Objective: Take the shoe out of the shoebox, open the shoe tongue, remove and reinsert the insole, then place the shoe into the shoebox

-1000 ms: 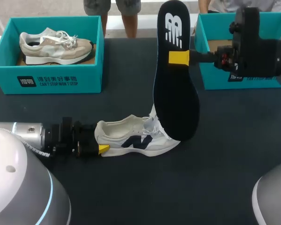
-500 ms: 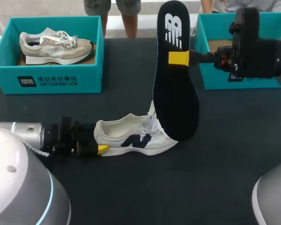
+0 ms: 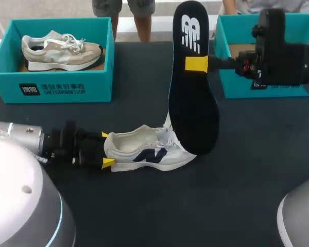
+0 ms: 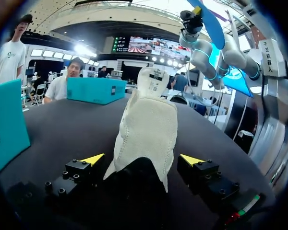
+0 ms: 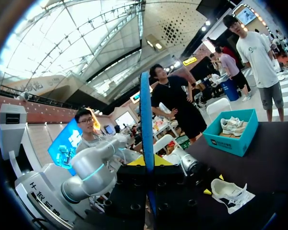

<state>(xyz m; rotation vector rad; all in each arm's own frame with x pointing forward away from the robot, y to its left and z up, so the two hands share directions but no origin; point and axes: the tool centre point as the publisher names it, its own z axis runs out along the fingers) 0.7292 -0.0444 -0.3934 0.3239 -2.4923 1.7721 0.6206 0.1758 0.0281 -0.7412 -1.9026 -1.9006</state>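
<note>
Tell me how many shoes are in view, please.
2. A beige shoe lies in the left shoebox; a white shoe stands on the table at the left tool. The right shoebox is partly hidden.

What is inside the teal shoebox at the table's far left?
A beige shoe sits inside the shoebox on brown cardboard. The near wall hides the floor's front part.

shoes=2: white shoe (image 3: 149, 153), beige shoe (image 3: 62, 51) | shoeboxes=2: left shoebox (image 3: 100, 87), right shoebox (image 3: 234, 85) | insole (image 3: 193, 103)=1 | grippers=2: left gripper (image 3: 106, 149), right gripper (image 3: 196, 64)
</note>
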